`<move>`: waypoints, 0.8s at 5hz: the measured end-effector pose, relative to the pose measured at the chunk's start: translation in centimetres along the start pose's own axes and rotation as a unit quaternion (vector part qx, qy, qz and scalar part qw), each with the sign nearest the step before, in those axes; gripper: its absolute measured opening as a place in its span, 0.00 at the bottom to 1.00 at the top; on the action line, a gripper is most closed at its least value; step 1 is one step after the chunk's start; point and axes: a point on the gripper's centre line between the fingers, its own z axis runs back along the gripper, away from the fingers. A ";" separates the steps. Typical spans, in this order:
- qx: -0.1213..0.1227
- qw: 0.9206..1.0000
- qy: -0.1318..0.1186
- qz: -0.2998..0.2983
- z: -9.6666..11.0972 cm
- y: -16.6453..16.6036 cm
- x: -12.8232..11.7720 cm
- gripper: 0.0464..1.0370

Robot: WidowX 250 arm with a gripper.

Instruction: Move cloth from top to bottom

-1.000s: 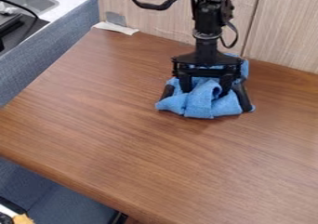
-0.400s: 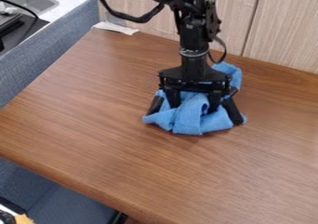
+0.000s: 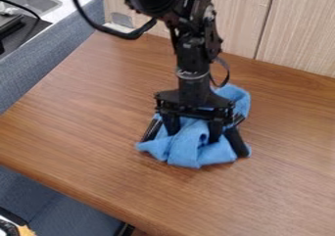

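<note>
Blue, soft-looking cloth (image 3: 184, 153), all bunched up, sits around the middle of the smooth brown wood-grain table (image 3: 98, 107), with plenty of tabletop below it in view. The black two-finger gripper (image 3: 194, 146) is right down on it, fingers (image 3: 237, 143) spread wide, with fabric bunched up between them. Honestly can't tell how firmly it's held, looks more straddled than pinched to me.

For the slide toward the bottom, I'd go low and steady, tips kept at cloth height. Just enough downward pressure to bring the fabric along, cos hard stiff fingers digging into a flat wood top could snag or judder. Go too light and they'd probably skate over it. I'd watch the loose corner poking out past the left finger, plus the rounded hump trailing behind, since either could lag or tuck under. The fat rolled fold up front should bunch more if rushed. Stop, then lift straight up.
</note>
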 end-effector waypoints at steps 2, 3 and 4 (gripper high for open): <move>0.007 1.000 0.013 -0.002 -0.1 1.0 -2.8 0.96; 0.001 1.000 0.010 -0.003 0.1 0.9 -3.1 0.96; -0.010 1.000 0.004 -0.007 0.7 0.5 -3.1 0.96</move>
